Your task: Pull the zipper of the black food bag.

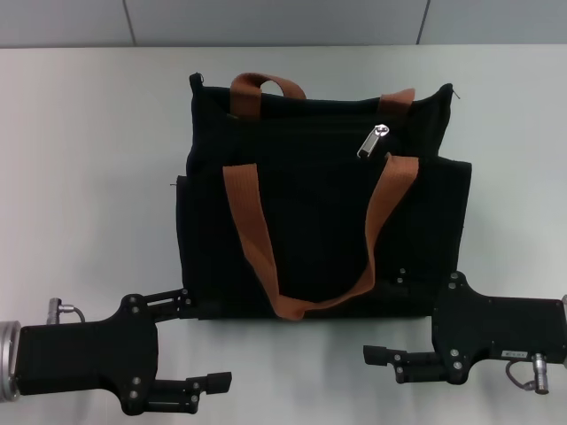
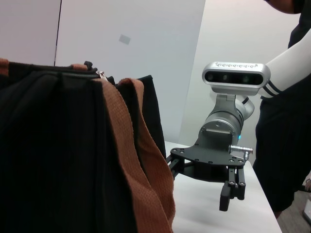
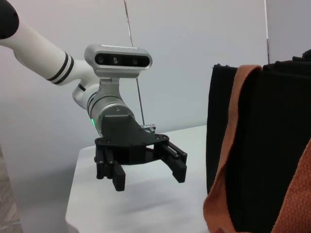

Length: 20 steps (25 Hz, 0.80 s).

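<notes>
The black food bag (image 1: pixel 319 221) stands in the middle of the table, one orange-brown handle (image 1: pixel 257 239) hanging down its front. The silver zipper pull (image 1: pixel 373 140) lies on the zip line near the bag's top, right of centre; its tip shows in the left wrist view (image 2: pixel 102 74). My left gripper (image 1: pixel 208 338) is open and empty at the bag's near left corner. My right gripper (image 1: pixel 385 316) is open and empty at the near right corner, its upper finger against the bag's lower edge. Both are well below the zipper.
The white table (image 1: pixel 89 177) extends left and right of the bag. A grey wall (image 1: pixel 266 22) runs behind it. A person in dark clothes (image 2: pixel 286 145) stands at the table's far side in the left wrist view.
</notes>
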Available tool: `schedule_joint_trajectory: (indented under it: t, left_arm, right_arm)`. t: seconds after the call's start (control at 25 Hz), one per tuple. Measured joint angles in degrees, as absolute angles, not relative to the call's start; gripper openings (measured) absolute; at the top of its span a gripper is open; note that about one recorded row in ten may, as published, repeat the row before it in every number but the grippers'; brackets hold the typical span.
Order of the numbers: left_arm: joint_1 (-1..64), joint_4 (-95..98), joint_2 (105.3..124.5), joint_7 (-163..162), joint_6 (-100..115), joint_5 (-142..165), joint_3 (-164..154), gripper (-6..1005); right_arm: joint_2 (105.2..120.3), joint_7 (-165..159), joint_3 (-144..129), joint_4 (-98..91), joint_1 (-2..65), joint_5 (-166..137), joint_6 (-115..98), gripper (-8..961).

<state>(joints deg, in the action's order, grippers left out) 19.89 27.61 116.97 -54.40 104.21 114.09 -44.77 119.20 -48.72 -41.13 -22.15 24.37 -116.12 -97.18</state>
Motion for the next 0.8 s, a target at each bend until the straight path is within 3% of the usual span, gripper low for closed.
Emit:
schedule_joint_trajectory:
  t: [0.8]
  left_arm:
    - [19.82, 27.6, 116.55, -54.22, 104.14, 114.26, -44.56, 815]
  right_arm:
    - [119.18, -48.84, -41.13, -22.06, 24.86, -116.12, -97.82, 784]
